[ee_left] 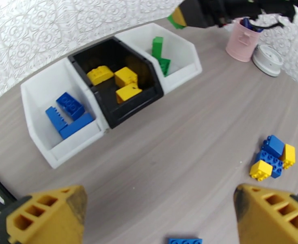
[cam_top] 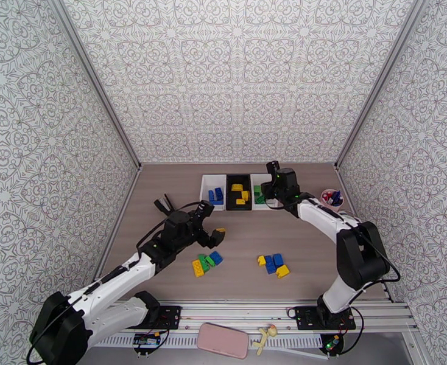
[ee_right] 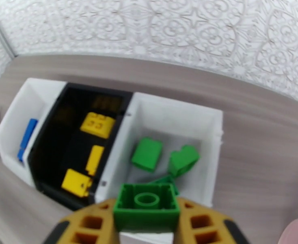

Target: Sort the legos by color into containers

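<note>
Pinched a green lego (ee_right: 146,206) in the right gripper (ee_right: 147,226) above the white bin (ee_right: 177,105) holding green legos (ee_right: 147,154); held the left gripper (ee_left: 159,206) spread wide above the desk (ee_left: 189,139).

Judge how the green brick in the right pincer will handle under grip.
Probably stiff: the green brick looks like hard moulded plastic and shows no squashing in the right pincer. Likely light for its size, since its open side looks hollow. The smooth flat walls might slip, but its boxy shape shouldn't roll.
</note>
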`<state>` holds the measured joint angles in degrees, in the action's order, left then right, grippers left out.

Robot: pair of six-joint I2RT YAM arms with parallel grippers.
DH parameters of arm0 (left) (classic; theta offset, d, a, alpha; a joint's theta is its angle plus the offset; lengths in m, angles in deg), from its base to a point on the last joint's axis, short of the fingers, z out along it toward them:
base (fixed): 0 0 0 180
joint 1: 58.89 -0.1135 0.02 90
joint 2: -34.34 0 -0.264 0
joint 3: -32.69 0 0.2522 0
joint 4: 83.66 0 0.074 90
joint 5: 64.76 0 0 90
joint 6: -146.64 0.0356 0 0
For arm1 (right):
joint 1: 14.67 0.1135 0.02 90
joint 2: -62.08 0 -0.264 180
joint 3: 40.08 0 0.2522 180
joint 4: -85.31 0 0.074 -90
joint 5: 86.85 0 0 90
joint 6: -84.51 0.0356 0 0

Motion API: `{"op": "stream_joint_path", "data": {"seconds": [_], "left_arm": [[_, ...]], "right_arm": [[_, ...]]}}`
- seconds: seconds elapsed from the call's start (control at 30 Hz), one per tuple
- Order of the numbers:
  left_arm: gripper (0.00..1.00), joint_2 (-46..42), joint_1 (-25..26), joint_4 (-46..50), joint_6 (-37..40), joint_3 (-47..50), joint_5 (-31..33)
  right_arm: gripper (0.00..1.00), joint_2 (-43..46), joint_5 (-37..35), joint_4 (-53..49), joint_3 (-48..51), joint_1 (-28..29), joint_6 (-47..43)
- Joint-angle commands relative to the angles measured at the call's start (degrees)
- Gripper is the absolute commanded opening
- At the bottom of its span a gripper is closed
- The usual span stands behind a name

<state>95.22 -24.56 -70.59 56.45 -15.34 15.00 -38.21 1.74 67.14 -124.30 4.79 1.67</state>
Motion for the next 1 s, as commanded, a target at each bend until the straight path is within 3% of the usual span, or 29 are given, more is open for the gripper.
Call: {"op": "stream_joint_path", "data": {"seconds": [0.0,0.13,0.2,0.43,0.57,0.7,0.97], "left_arm": [[1.00,0.8,0.6,-0.5,2.2,-2.0,-2.3],[1.00,1.5,0.6,1.7,2.3,-3.1,-1.6],[1.00,1.5,0.8,3.4,2.4,-3.7,-0.7],[1.00,0.3,2.9,16.4,0.3,-6.8,5.3],[1.00,0.2,4.2,21.5,-5.8,-7.5,12.0],[1.00,-0.9,5.4,17.9,-5.7,-5.3,7.0],[1.00,-2.5,7.2,8.4,4.8,-0.8,-5.9]], "right_arm": [[0.21,-4.1,-2.3,-3.4,-4.6,-0.4,1.1],[0.22,-8.2,-3.0,-4.4,-8.7,-0.6,0.4],[0.28,-8.9,-2.5,-4.1,-9.8,-0.6,-0.2],[0.68,-5.3,0.8,-1.1,-7.0,-0.6,-4.9],[0.81,-1.2,1.6,-1.1,-3.8,-0.6,-4.9],[0.85,4.4,2.8,-3.7,0.6,-0.5,-2.1],[0.82,15.7,1.9,-13.1,10.0,0.7,2.0]]}}
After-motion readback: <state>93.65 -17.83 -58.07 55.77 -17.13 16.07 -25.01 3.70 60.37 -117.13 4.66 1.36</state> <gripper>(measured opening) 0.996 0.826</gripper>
